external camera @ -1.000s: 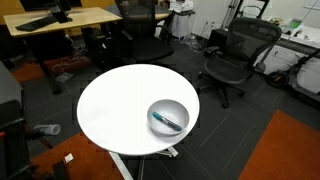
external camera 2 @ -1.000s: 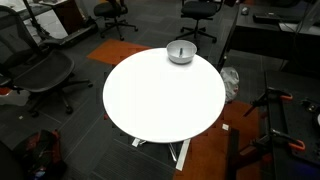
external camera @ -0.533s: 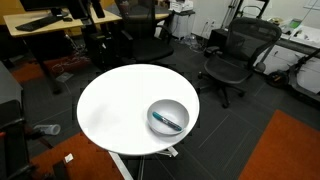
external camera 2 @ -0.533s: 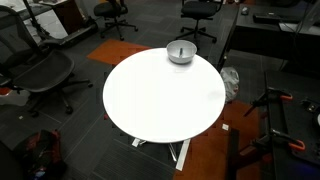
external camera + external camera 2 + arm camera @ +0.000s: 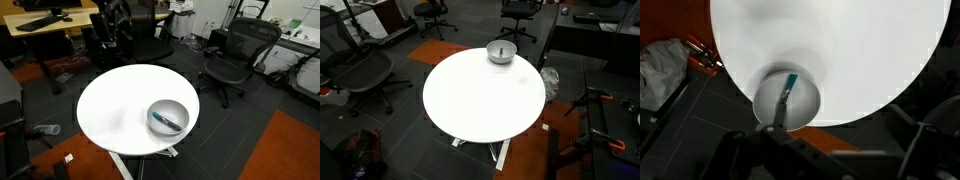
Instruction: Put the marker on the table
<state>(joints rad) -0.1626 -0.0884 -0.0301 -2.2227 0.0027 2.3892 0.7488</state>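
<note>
The marker (image 5: 168, 121), dark with a teal section, lies inside a grey bowl (image 5: 168, 117) near the edge of the round white table (image 5: 110, 110). In the wrist view the marker (image 5: 785, 96) lies slanted in the bowl (image 5: 787, 101) at the table's (image 5: 830, 50) lower left rim. The bowl (image 5: 501, 51) also shows at the far edge of the table (image 5: 480, 100). My arm (image 5: 112, 22) is a dark shape high behind the table, far from the bowl. Blurred dark gripper parts (image 5: 790, 155) fill the bottom of the wrist view; a finger shows against the bowl.
Black office chairs (image 5: 228, 62) stand around the table. A light-wood desk (image 5: 60, 20) is at the back. Orange carpet (image 5: 285, 150) lies on the dark floor. Another chair (image 5: 355, 75) and stands (image 5: 595, 110) flank the table.
My arm has come into the exterior view at the back and moved rightward behind the table. The bowl and marker have not moved.
</note>
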